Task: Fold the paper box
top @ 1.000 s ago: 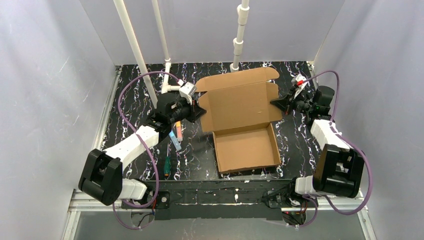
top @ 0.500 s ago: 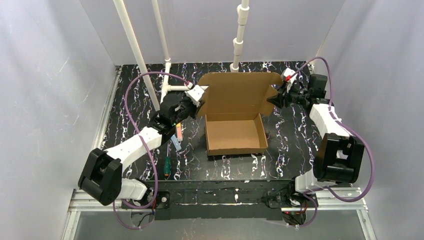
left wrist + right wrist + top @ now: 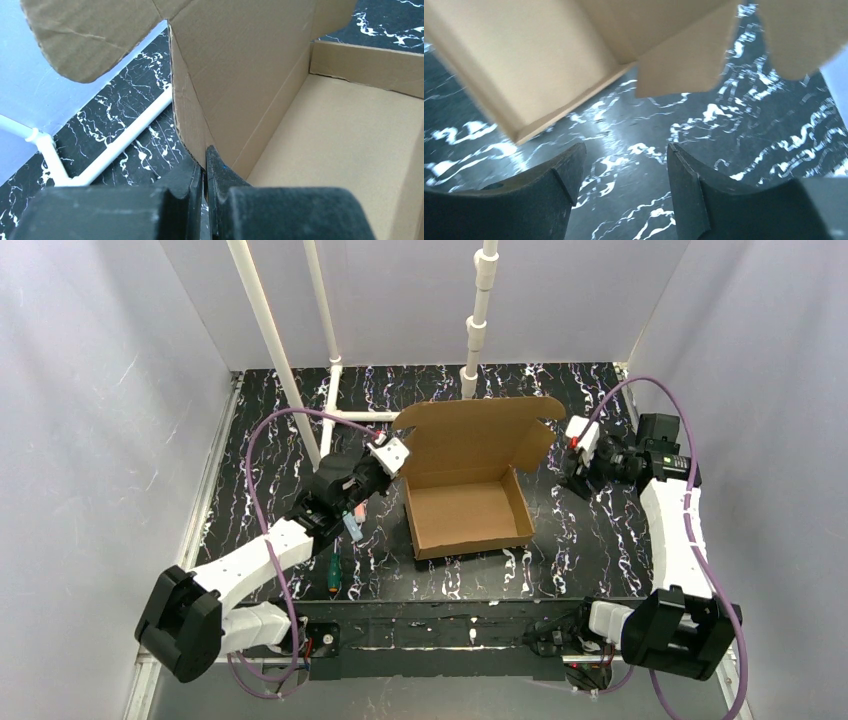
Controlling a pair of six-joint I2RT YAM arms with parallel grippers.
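The paper box (image 3: 467, 515) sits mid-table as a brown cardboard tray with its lid panel (image 3: 478, 432) standing up at the back. My left gripper (image 3: 392, 462) is shut on the left edge of that lid, at its lower corner. In the left wrist view the fingertips (image 3: 204, 159) pinch the cardboard edge (image 3: 186, 120), with the tray floor (image 3: 340, 145) to the right. My right gripper (image 3: 574, 477) hangs open just right of the box, touching nothing. The right wrist view shows its gripper (image 3: 626, 162) over bare table, the box (image 3: 534, 60) and a side flap (image 3: 676, 70) ahead.
White pipes (image 3: 272, 345) (image 3: 478, 325) stand at the back, and one pipe (image 3: 125, 135) lies on the table behind my left gripper. An orange and blue marker (image 3: 350, 522) and a green-handled tool (image 3: 333, 575) lie left of the box. Grey walls close in on both sides.
My right gripper let go of the lid's right edge, opened and drew back to the right. The lid swung upright and the box slid left and back. My left gripper kept its grip.
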